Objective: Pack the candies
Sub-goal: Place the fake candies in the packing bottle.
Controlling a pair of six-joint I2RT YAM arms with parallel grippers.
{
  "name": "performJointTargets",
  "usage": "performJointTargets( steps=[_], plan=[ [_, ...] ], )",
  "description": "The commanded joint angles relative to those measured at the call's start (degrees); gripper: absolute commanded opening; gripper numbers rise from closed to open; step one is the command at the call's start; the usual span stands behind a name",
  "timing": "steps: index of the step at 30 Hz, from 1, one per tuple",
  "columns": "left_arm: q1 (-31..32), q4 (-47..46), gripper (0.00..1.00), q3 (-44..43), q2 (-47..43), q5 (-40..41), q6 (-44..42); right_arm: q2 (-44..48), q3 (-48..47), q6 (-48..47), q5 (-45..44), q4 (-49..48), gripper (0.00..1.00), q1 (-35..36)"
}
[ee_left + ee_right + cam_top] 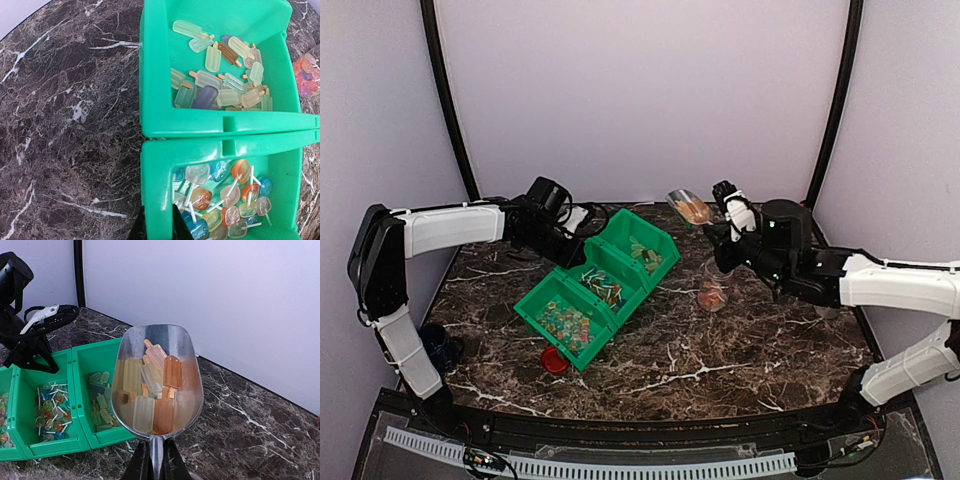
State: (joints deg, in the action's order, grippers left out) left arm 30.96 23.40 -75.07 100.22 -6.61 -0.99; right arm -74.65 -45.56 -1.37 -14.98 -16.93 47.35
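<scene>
A dark marble table [740, 370] stands before pale violet walls [640, 100]. The right gripper [156, 462] is closed firmly on the handle of a metal scoop [165, 335], raised just right of the green bin [210, 127]. The candies [150, 390] lie inside this scoop, and its long axis points away from the gripper. A clear container [713, 293] stands right of the bin, below the scoop, so I think the right arm must pour there. The left gripper [159, 225] is nearly closed, pinching the bin's wall.
</scene>
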Motion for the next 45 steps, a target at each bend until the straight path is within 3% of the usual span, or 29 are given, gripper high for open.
performJointTargets(
  steps=[1,6,12,20,45],
  plan=[
    [-0.2,-3.9,0.00,-2.9,-2.3,-2.8,2.1,6.4,-5.0,3.6,-4.5,17.7,0.00,-0.3],
    [-0.2,-3.8,0.00,-3.2,-2.1,-2.9,2.2,12.3,-6.8,7.4,-6.4,31.9,0.00,-0.2],
    [-0.2,-3.8,0.00,-3.2,-2.4,-3.2,2.5,18.0,-6.0,11.4,-7.8,42.1,0.00,0.7],
    [-0.3,-3.6,0.00,-3.2,-2.7,-2.8,2.5,17.7,-8.1,14.5,-7.3,53.1,0.00,2.4],
    [-0.2,-3.5,0.00,-3.2,-2.4,-2.8,2.5,8.1,-18.4,12.9,-5.1,65.6,0.00,3.0]
  ],
)
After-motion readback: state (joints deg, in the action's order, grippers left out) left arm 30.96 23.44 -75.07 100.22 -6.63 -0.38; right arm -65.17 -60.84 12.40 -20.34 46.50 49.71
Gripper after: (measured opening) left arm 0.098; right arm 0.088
